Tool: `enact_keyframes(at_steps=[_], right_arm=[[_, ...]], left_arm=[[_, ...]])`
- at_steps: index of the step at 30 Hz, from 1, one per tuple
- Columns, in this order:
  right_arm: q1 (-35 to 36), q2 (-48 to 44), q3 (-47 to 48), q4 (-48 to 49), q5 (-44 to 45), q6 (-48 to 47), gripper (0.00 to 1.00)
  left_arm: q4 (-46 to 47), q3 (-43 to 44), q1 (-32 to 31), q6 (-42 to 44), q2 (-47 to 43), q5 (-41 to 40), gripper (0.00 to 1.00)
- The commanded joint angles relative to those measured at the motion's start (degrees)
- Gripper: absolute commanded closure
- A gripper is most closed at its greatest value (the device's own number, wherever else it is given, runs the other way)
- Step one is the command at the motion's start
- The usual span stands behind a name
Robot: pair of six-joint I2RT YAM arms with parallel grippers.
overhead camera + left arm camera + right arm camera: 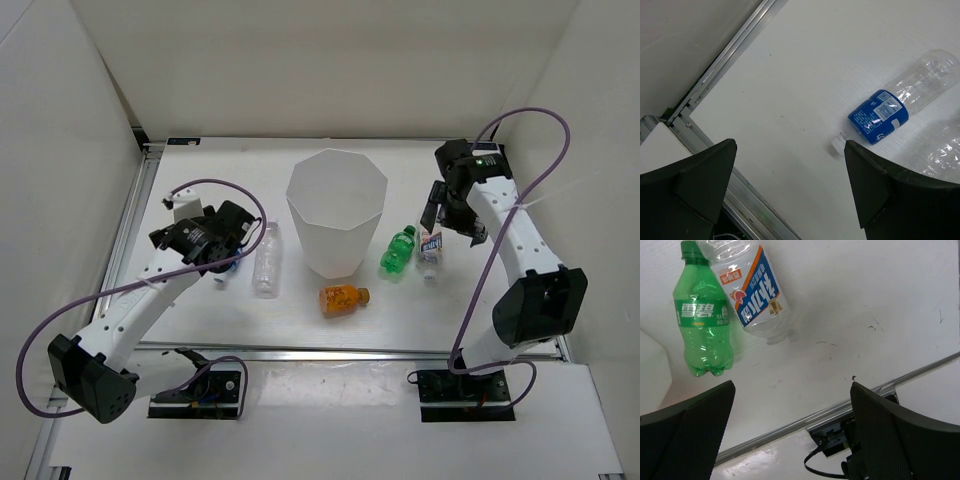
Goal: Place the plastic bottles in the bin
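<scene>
The white faceted bin (336, 245) stands at the middle of the table. Left of it lie a plain clear bottle (266, 260) and a blue-labelled bottle (879, 116), whose white cap (838, 144) points toward my fingers. My left gripper (790, 147) hovers open well above and short of that bottle (222, 272). Right of the bin lie a green bottle (398, 250) and a clear bottle with a blue-and-white label (430, 247). An orange bottle (343, 298) lies in front of the bin. My right gripper (441, 215) hangs open behind the green bottle (702, 330) and the labelled bottle (752, 295), holding nothing.
An aluminium rail (720, 70) runs along the table's left edge, another rail (805, 422) along the near edge. White walls enclose the table on three sides. The bin's wall (652, 370) shows at the left of the right wrist view.
</scene>
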Motion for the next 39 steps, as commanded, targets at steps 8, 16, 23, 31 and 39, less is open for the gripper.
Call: enact_keyframes(at_steps=[8,16,23,31,39], right_arm=[[-3.0,7.5,5.3,-5.5,-8.1,4.6,0.0],[0.9,11.3,8.6,-0.7,-1.6,-3.5,0.0],[-2.5,10.5,-1.5,13.1,-10.4,-8.9,0.0],[-10.0,18.3,2.3,17.6,-18.2,-10.2,0.0],[-11.7,29.0,11.0,19.3,-25.5,-10.2,0.0]], left_arm=[[2.4,-2.9,0.2,1.5,0.2,1.4,0.0],[4.0,-2.9,0.2,1.5,2.7,2.5,0.0],[4.0,-2.4,0.2,2.0,4.4,3.9,0.0],[4.5,-1.8,0.2,3.3,6.9,5.1,0.0],[0.6,0.9,0.2,3.3,11.8,5.1,0.0]])
